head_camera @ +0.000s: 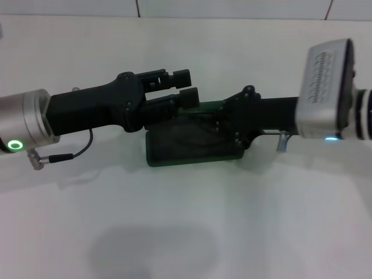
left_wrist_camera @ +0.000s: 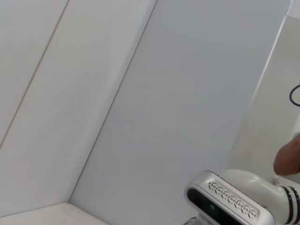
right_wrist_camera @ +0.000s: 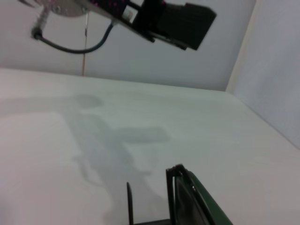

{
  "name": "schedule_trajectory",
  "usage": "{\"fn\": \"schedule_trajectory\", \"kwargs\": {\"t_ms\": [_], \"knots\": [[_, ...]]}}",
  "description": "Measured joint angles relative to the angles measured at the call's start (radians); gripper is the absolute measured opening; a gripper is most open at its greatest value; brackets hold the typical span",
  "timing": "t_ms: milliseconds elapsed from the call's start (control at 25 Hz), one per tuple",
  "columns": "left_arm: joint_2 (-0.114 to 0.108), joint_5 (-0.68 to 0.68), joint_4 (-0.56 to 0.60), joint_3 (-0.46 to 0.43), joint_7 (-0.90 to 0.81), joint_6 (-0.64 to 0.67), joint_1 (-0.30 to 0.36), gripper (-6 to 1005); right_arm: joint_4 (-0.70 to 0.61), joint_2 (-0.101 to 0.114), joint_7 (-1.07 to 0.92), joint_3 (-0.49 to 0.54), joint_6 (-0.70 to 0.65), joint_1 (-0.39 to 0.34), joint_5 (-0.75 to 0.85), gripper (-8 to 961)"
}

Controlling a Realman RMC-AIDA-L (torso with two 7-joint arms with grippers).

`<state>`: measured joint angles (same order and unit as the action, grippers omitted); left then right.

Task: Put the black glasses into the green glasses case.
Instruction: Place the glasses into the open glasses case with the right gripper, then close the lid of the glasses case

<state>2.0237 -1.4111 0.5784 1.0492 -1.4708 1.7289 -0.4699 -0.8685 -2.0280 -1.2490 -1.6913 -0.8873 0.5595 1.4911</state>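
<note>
White and bare, the desk (head_camera: 186, 232) runs back to a pale tiled wall, and the two arms meet over its middle from either side.

From the left, the left end effector (head_camera: 185, 85) reaches in level, its two blocky fingers parted with a gap between them and nothing in that gap. It hangs well above the far left edge of the green glasses case (head_camera: 195, 145), probably waiting while the other arm works (its own wrist camera sees only wall and the other arm's camera housing, so this stays a guess).

At the centre the case lies open on the desk, its dark lining turned upward. Thin curved lines inside it look like the black glasses (head_camera: 195, 129), apparently lying in the tray, though the arms cover much of them.

From the right, the right end effector (head_camera: 224, 119) comes in low over the case's right half, seemingly to lay or settle the frame inside. Whether its fingers are parted or closed, I cannot tell. Its wrist view shows the case's green rim (right_wrist_camera: 204, 201) close by, with a slim dark upright piece beside it.
</note>
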Motion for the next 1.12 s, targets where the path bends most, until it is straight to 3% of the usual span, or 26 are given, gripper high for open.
{"fn": "schedule_trajectory", "kwargs": {"t_ms": [360,1120], "knots": [[0.003,-0.007,0.0,0.002,0.001,0.0,-0.013,560,-0.126,0.0,0.0,-0.248,0.305,-0.055,-0.006,226],[0.009,-0.009,-0.003,0.0,0.001,-0.004,-0.024,560,-0.207,0.001,0.0,-0.253,0.284,-0.138,-0.005,322]]}}
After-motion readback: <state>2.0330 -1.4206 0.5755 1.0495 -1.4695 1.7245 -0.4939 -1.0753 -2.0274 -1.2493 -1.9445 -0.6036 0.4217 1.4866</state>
